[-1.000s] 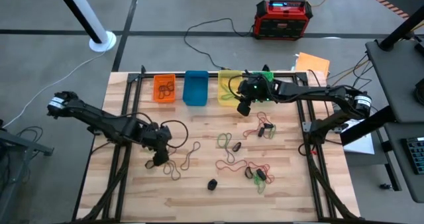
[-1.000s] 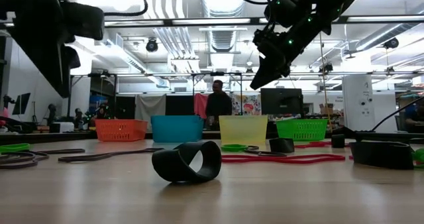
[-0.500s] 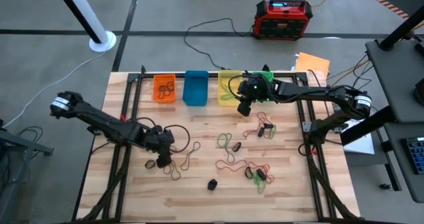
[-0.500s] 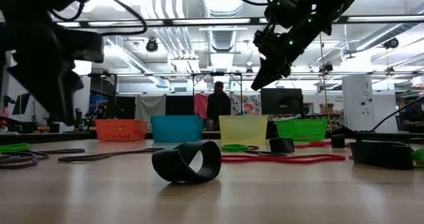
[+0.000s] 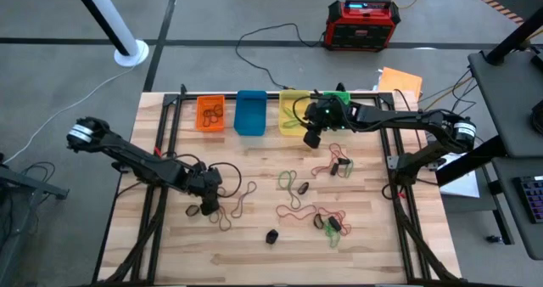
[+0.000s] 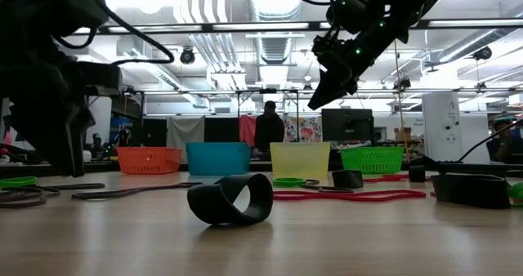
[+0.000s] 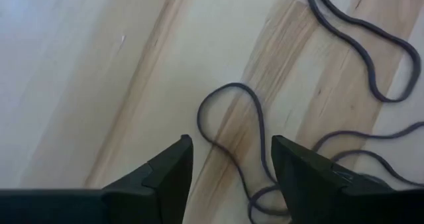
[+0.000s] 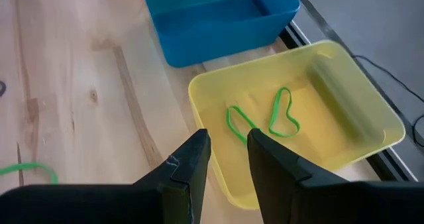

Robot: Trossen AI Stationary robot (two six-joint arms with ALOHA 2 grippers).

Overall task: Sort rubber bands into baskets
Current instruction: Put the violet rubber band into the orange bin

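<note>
Left end effector hovering open over a loose band; right end effector poised above the yellow basket

The left end effector (image 7: pixel 232 168) is standing with fingers spread, empty, over a thin dark rubber band (image 7: pixel 232 128) lying flat on the tabletop (image 5: pixel 254 227); it is looking light and floppy (likely to slip), so pinching one strand where the loop bends seems best. The right end effector (image 8: pixel 228 158) is hanging part open, holding nothing visible, over the yellow basket (image 8: pixel 371 118), which is holding two green bands (image 8: pixel 281 114). The blue basket (image 8: pixel 199 32) is showing nothing inside; the orange basket (image 5: pixel 200 113) is holding dark bands.
</note>
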